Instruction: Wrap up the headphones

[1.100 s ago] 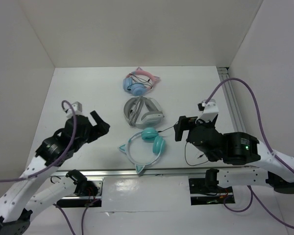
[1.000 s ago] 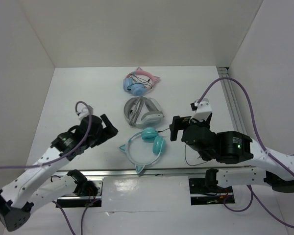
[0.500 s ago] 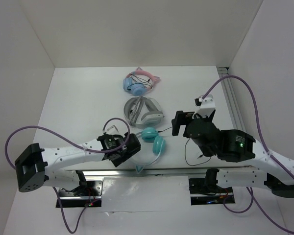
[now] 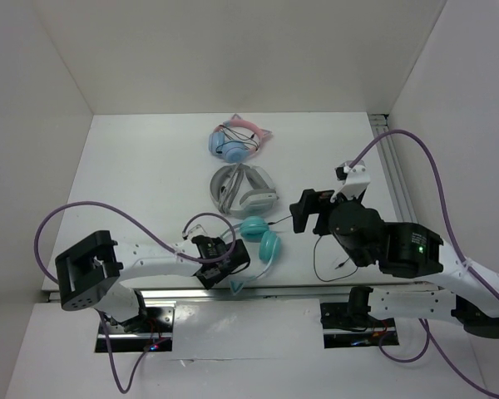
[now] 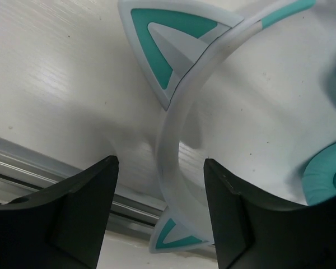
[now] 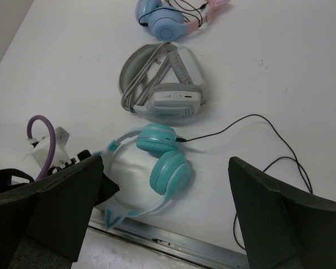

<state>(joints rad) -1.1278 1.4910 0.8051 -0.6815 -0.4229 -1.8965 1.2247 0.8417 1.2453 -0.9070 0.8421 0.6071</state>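
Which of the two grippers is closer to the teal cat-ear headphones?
Left. The left gripper straddles the headband of the headphones; the right gripper hangs to the right of the ear cups, apart from them.

Headphones [image 4: 268, 244] at near edge of table [image 4: 141, 166], cable [image 6: 252, 116] trailing right, second pair [image 4: 246, 191] behind, third pair [image 4: 236, 141] farthest back.

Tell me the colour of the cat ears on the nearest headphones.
Cat ears: teal, pale rims; left wrist view.
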